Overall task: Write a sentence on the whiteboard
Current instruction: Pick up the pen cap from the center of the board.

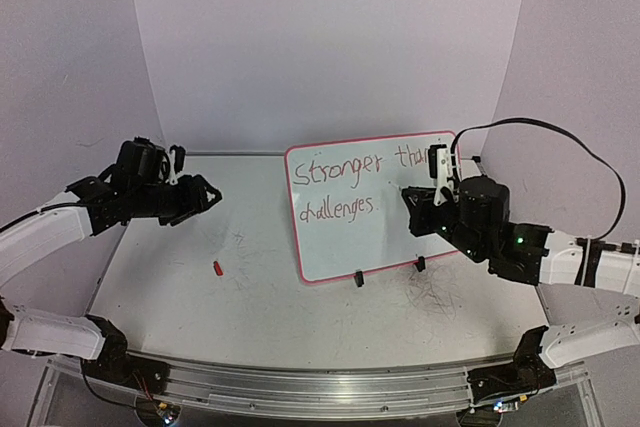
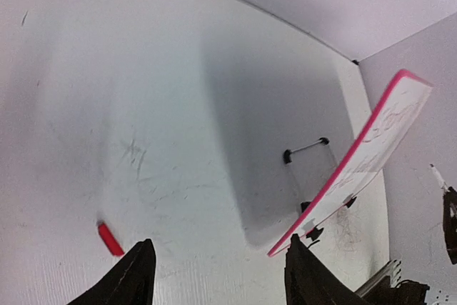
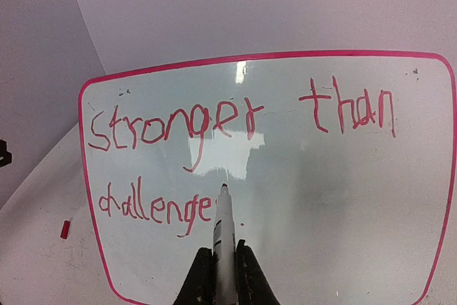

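Observation:
The whiteboard (image 1: 400, 237) leans upright at the table's middle right, red-rimmed. The sentence (image 1: 345, 172) on it reads "stronger than" over "challenges". In the right wrist view the whiteboard (image 3: 343, 205) fills the frame and the sentence (image 3: 235, 123) is plain to read. My right gripper (image 3: 225, 258) is shut on a white marker (image 3: 223, 223), whose tip sits just right of the last "e" of the lower line. My left gripper (image 1: 205, 195) hovers open and empty over the left of the table. Between and beyond its fingers (image 2: 132, 276) I see bare tabletop.
A small red cap (image 1: 217, 268) lies on the table, left of the board. Two black clip feet (image 1: 358, 278) hold the board's lower edge, with a wire stand (image 2: 305, 149) behind it. Grey scribbles (image 1: 435, 292) mark the tabletop. A black cable (image 1: 560, 137) arcs over the right arm.

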Tool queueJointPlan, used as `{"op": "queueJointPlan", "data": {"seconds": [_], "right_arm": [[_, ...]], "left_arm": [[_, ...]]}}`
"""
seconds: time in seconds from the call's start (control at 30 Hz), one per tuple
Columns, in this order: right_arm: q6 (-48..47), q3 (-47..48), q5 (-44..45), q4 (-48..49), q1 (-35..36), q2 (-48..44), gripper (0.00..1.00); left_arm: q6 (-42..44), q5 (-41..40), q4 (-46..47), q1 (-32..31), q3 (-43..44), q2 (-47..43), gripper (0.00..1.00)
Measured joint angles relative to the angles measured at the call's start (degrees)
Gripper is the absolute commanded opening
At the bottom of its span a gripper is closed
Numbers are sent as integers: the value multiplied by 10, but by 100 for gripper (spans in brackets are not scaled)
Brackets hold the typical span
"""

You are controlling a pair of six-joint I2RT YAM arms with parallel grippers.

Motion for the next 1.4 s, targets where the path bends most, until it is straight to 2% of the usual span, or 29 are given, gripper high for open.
{"op": "queueJointPlan", "data": {"seconds": [0.2,0.47,0.7,1.0,1.4], "right_arm": [[-5,-13,-31,14,0,0,0],[-5,-32,-44,26,0,-2,0],[-4,-42,-48,29,0,-23,0],[0,-53,-52,34,0,-35,0],[4,-58,-55,36,0,-36,0]], "left_arm": [[-70,8,-77,-1,-46,26,56],[-121,-17,-105,-39,-69,102,48],[-119,-66,-107,-47,-58,221,45],[-97,-101,-102,-50,-17,286,50],[-87,-123,-96,-66,11,344,34]]}}
